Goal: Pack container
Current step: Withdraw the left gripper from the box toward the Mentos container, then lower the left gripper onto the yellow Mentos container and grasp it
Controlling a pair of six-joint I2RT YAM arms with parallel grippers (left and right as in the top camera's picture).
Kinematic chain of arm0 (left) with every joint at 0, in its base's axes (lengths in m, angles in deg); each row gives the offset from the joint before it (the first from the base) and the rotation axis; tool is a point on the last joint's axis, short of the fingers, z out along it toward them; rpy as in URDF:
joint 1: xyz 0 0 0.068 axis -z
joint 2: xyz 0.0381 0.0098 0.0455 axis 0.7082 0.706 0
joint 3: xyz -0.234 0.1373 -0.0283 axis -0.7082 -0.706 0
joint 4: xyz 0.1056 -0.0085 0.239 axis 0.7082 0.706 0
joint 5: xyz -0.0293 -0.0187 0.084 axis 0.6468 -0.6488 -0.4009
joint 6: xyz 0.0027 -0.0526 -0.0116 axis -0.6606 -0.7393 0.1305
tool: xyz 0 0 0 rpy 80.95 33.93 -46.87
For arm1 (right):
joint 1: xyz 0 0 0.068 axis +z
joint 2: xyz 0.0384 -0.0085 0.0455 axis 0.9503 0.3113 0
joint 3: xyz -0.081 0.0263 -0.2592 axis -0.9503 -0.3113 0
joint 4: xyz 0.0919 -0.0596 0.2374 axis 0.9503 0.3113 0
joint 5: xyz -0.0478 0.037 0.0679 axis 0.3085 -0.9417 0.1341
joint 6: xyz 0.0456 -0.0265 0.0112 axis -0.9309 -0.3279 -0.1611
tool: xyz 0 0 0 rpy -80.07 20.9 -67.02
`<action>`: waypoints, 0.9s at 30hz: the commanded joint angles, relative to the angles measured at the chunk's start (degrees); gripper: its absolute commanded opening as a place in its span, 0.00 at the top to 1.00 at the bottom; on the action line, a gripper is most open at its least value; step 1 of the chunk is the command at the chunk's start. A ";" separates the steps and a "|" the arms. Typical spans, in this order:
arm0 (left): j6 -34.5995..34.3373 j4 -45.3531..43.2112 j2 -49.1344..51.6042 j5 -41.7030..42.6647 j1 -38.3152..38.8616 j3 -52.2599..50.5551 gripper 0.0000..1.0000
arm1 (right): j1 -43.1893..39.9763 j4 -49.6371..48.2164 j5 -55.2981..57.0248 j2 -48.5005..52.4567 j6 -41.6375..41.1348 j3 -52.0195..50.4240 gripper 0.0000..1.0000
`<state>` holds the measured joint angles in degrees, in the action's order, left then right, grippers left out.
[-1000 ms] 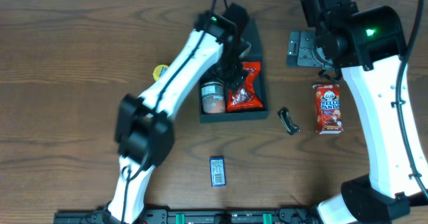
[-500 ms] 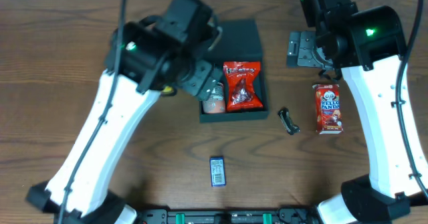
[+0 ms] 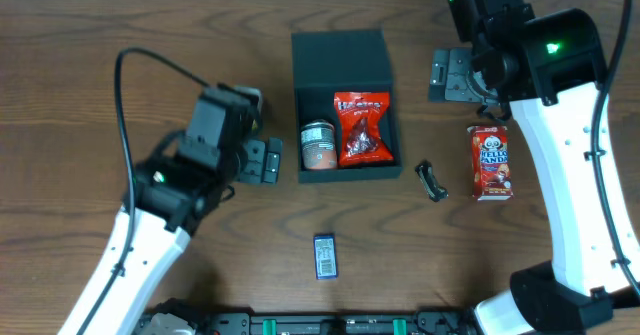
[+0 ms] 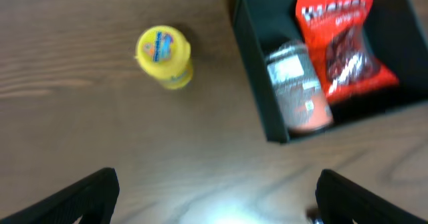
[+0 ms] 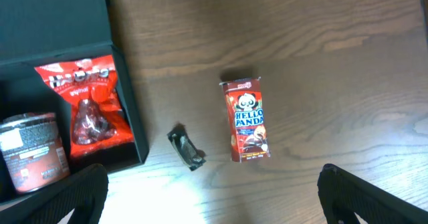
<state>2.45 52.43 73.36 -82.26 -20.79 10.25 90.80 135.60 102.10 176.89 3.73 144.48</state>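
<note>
The dark teal container (image 3: 341, 55) stands open at the table's back middle, its lid laid flat behind it. Inside lie a can (image 3: 318, 145) and a red snack bag (image 3: 362, 128). My left gripper (image 3: 267, 161) is open and empty, just left of the box over bare table. In the left wrist view the container (image 4: 253, 77), the can (image 4: 298, 90) and the bag (image 4: 342, 40) show at upper right. My right gripper (image 3: 449, 75) is open and empty, high to the right of the box. The right wrist view shows the container (image 5: 47, 17) at left.
A Hello Panda box (image 3: 489, 161) (image 5: 245, 120) and a small black clip (image 3: 431, 181) (image 5: 186, 148) lie right of the container. A blue pack (image 3: 325, 256) lies near the front. A small yellow tub (image 4: 164, 57) sits left of the container, hidden under my left arm overhead.
My left arm has pulled back from over the container to its left and front. The can and red bag stay in the box. The right arm has not moved.
</note>
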 commanded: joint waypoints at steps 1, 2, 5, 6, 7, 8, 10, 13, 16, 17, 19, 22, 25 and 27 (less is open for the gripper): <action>-7.13 -5.86 -0.11 -1.95 0.15 -8.87 0.05 | -0.66 -0.09 0.61 -0.09 -1.07 -0.04 0.01; -8.20 -8.44 0.31 -3.06 0.15 -11.65 0.05 | -0.66 -0.15 0.61 -0.09 -1.07 -0.04 0.01; -10.97 -15.56 2.21 -5.27 0.15 -18.25 0.05 | -0.66 -0.48 0.63 -0.09 -1.07 -0.04 0.01; -11.89 -17.70 2.97 -5.86 0.15 -19.89 0.05 | -0.66 -0.55 0.61 -0.09 -1.07 -0.04 0.01; -12.24 -19.80 3.72 -6.29 0.13 -21.20 0.05 | -0.66 -0.57 0.63 -0.09 -1.07 -0.04 0.01; -12.24 -23.04 4.72 -7.23 0.09 -22.67 0.05 | -0.66 -0.59 0.61 -0.09 -1.07 -0.04 0.01; -12.24 -27.87 6.56 -9.16 0.09 -24.11 0.05 | -0.66 -0.66 0.61 -0.09 -1.07 -0.04 0.01; -12.22 -33.79 9.92 -10.38 0.04 -24.94 0.05 | -0.66 -0.92 0.61 -0.09 -1.07 -0.04 0.01; -12.22 -38.01 13.68 -11.87 0.04 -24.94 0.05 | -0.66 -0.94 0.61 -0.09 -1.07 -0.07 0.01; -12.17 -39.30 14.71 -12.11 0.04 -24.94 0.05 | -0.66 -0.94 0.61 -0.09 -1.07 -0.07 0.01; -12.17 -41.88 16.72 -12.85 0.00 -24.94 0.05 | -0.66 -0.94 0.61 -0.09 -1.07 -0.07 0.01; -12.17 -45.16 19.26 -17.09 -0.02 -24.92 0.05 | -0.66 -0.94 0.61 -0.09 -1.07 -0.04 0.01; -12.17 -48.70 21.59 -19.04 -0.72 -24.92 0.05 | -0.66 -0.96 0.61 -0.09 -1.07 -0.07 0.01; -12.17 -50.71 22.75 -18.97 -1.53 -24.90 0.05 | -0.66 -1.01 0.61 -0.09 -1.07 -0.07 0.01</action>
<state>-9.14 3.12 94.47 -97.91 -21.12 -14.52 90.80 134.71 102.10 176.89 3.55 144.42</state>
